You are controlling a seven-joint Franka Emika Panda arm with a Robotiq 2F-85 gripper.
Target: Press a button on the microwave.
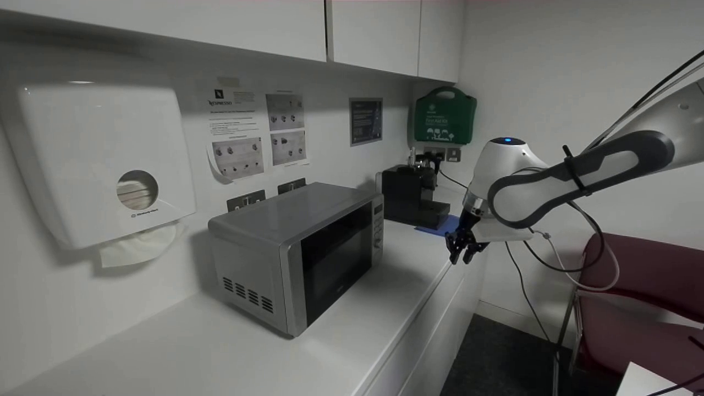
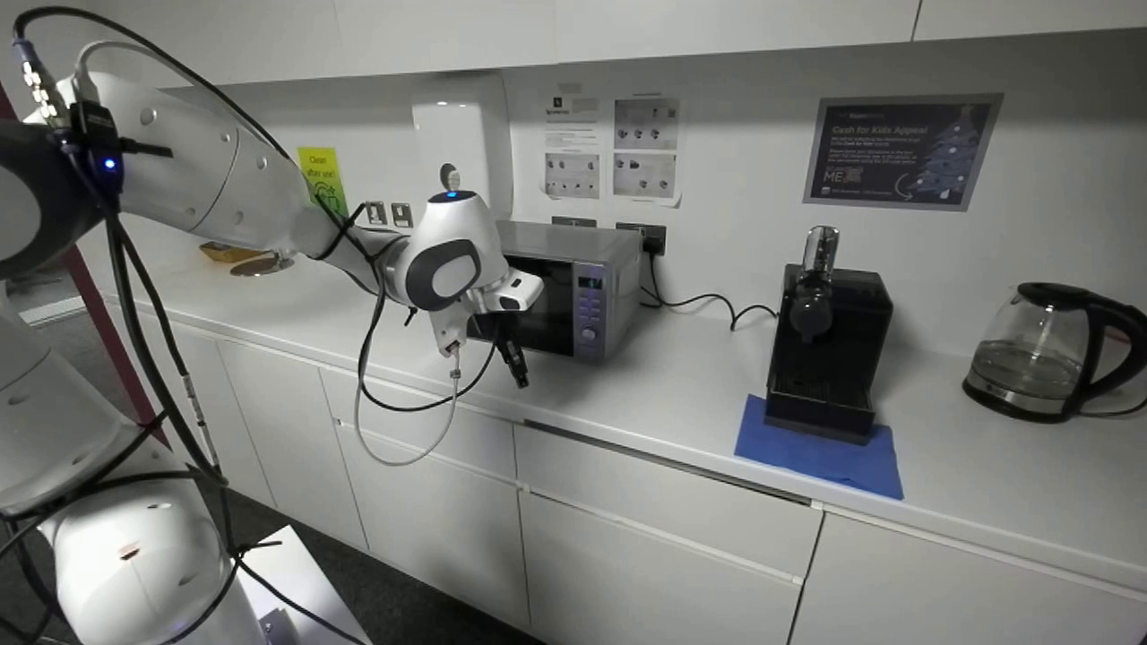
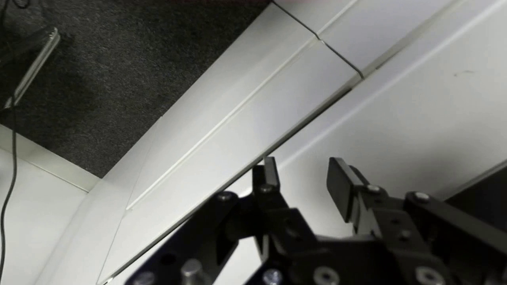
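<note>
The silver-grey microwave (image 1: 289, 234) stands on the counter against the wall, with its dark glass door facing the room. It also shows in an exterior view (image 2: 623, 278), where the arm hides part of its front. Its button panel (image 2: 589, 309), with a small display, small buttons and a knob, is visible there and seen edge-on in an exterior view (image 1: 378, 225). My gripper (image 1: 461, 257) points down near the counter's front edge, apart from the microwave. It also shows in an exterior view (image 2: 520, 381). In the wrist view the gripper (image 3: 303, 170) is partly open, with nothing between its fingers.
A black coffee machine (image 2: 829, 349) stands on a blue cloth (image 2: 820, 457) beyond the microwave. A glass kettle (image 2: 1030, 358) stands farther along. Cabinets (image 1: 374, 36) hang above the counter (image 2: 663, 403). A paper dispenser (image 1: 104, 148) is on the wall. A red chair (image 1: 643, 275) stands nearby.
</note>
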